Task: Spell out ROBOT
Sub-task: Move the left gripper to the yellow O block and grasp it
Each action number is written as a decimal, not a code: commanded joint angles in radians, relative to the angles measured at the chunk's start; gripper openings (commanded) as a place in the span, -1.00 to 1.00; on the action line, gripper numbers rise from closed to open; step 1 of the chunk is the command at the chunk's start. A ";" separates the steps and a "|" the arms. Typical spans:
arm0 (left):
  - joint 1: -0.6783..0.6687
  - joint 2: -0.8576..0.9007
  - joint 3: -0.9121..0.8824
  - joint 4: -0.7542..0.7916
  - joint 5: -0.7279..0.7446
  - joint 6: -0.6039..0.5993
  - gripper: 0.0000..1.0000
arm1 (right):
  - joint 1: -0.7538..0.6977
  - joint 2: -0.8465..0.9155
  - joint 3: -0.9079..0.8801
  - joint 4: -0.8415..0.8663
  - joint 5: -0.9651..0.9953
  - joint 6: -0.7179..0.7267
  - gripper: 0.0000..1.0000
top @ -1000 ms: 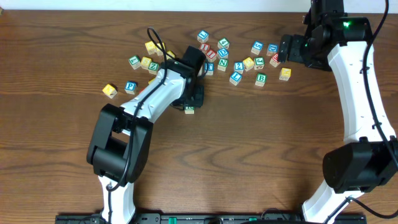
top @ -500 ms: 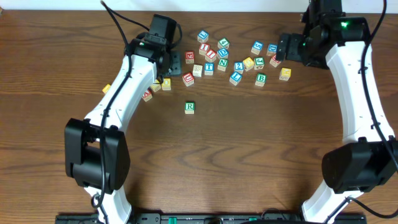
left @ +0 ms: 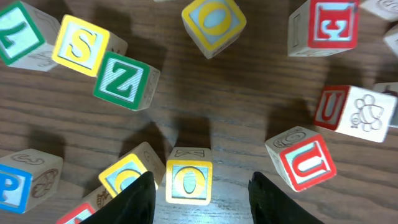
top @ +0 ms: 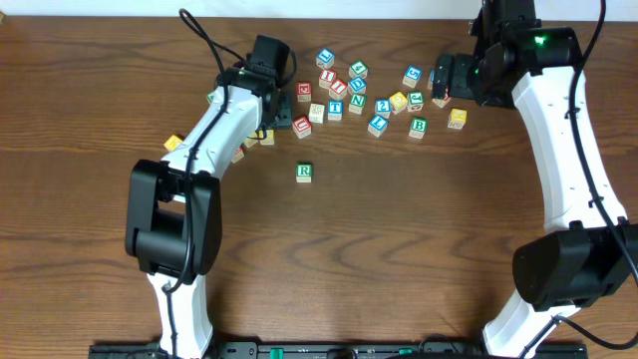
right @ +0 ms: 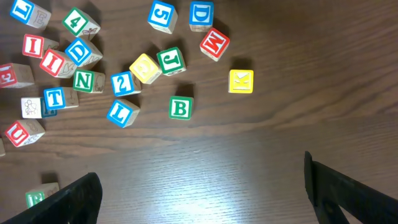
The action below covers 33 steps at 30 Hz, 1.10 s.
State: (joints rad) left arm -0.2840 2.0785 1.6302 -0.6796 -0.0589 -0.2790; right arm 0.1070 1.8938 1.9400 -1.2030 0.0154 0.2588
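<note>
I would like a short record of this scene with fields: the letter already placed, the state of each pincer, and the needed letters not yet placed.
placed: R block, alone on the table
left pincer: open, yellow O block on the table below its fingers
right pincer: open, nothing between its fingers
loose letters needed: B block, T block, second O block
</note>
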 commanded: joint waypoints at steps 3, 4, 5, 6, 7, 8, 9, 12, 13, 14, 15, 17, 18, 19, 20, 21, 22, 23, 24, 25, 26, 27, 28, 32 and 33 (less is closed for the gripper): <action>0.000 0.041 0.010 0.017 -0.018 -0.011 -0.03 | 0.005 0.006 -0.005 -0.002 0.001 -0.009 0.99; 0.000 0.045 0.010 0.022 -0.018 -0.011 -0.04 | 0.005 0.006 -0.005 -0.002 0.001 -0.009 0.99; 0.000 0.051 0.010 0.027 -0.018 -0.011 -0.03 | 0.005 0.006 -0.005 -0.002 0.001 -0.009 0.99; 0.000 0.056 0.010 0.029 -0.018 -0.011 -0.03 | 0.006 0.006 -0.005 -0.002 0.001 -0.009 0.99; 0.000 0.062 0.010 0.030 -0.018 -0.011 -0.03 | 0.005 0.006 -0.005 -0.003 0.001 -0.009 0.99; 0.000 0.069 0.010 0.030 -0.018 -0.011 -0.03 | 0.005 0.006 -0.005 -0.003 0.001 -0.009 0.98; 0.000 0.076 0.010 0.030 -0.022 -0.011 -0.03 | 0.005 0.006 -0.005 -0.004 0.001 -0.009 0.98; 0.000 0.095 0.010 0.032 -0.064 -0.024 -0.03 | 0.006 0.006 -0.005 -0.005 0.002 -0.009 0.98; 0.000 0.099 0.010 0.035 -0.084 -0.026 0.01 | 0.005 0.006 -0.005 -0.005 0.002 -0.009 0.99; 0.000 0.099 0.010 0.038 -0.094 -0.025 0.06 | 0.005 0.006 -0.005 -0.004 0.002 -0.009 0.98; 0.000 0.099 0.010 0.042 -0.096 -0.025 0.07 | 0.005 0.006 -0.005 -0.004 0.002 -0.010 0.99; 0.000 0.098 0.010 0.048 -0.095 -0.026 0.07 | 0.005 0.006 -0.005 -0.004 0.003 -0.010 0.98; 0.000 0.098 0.010 0.049 -0.095 -0.026 0.07 | 0.005 0.006 -0.005 -0.004 0.005 -0.010 0.99; -0.001 0.099 0.010 0.049 -0.095 -0.026 0.08 | 0.005 0.006 -0.005 -0.004 0.005 -0.010 0.98; -0.001 0.099 0.010 0.048 -0.090 -0.026 0.08 | 0.006 0.006 -0.005 -0.004 0.005 -0.009 0.98; -0.002 0.099 0.010 0.047 -0.084 -0.026 0.07 | 0.006 0.006 -0.005 -0.004 0.005 -0.009 0.99; -0.002 0.099 0.010 0.045 -0.080 -0.026 0.07 | 0.006 0.006 -0.005 -0.004 0.005 -0.009 0.99; -0.003 0.099 0.010 0.040 -0.076 -0.026 0.07 | 0.006 0.006 -0.005 -0.004 0.005 -0.009 0.99; -0.003 0.099 0.010 0.033 -0.071 -0.027 0.07 | 0.006 0.006 -0.005 -0.004 0.005 -0.009 0.99; -0.004 0.099 0.007 0.030 -0.064 -0.029 0.06 | 0.006 0.006 -0.005 -0.005 0.005 -0.010 0.99; -0.004 0.099 0.002 0.030 -0.056 -0.030 0.05 | 0.006 0.006 -0.005 -0.005 0.005 -0.009 0.99; -0.005 0.099 -0.005 0.030 -0.053 -0.032 0.05 | 0.006 0.006 -0.005 -0.005 0.005 -0.010 0.99; -0.005 0.099 -0.011 0.030 -0.054 -0.033 0.05 | 0.006 0.006 -0.005 -0.005 0.005 -0.009 0.98; -0.005 0.099 -0.036 0.031 -0.053 -0.033 0.06 | 0.006 0.006 -0.005 -0.005 0.005 -0.010 0.98; -0.006 0.099 -0.040 0.032 -0.053 -0.033 0.05 | 0.006 0.006 -0.005 -0.005 0.005 -0.009 0.99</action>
State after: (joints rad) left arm -0.2863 2.1696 1.6165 -0.6456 -0.1112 -0.2958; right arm 0.1070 1.8938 1.9400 -1.2068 0.0154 0.2588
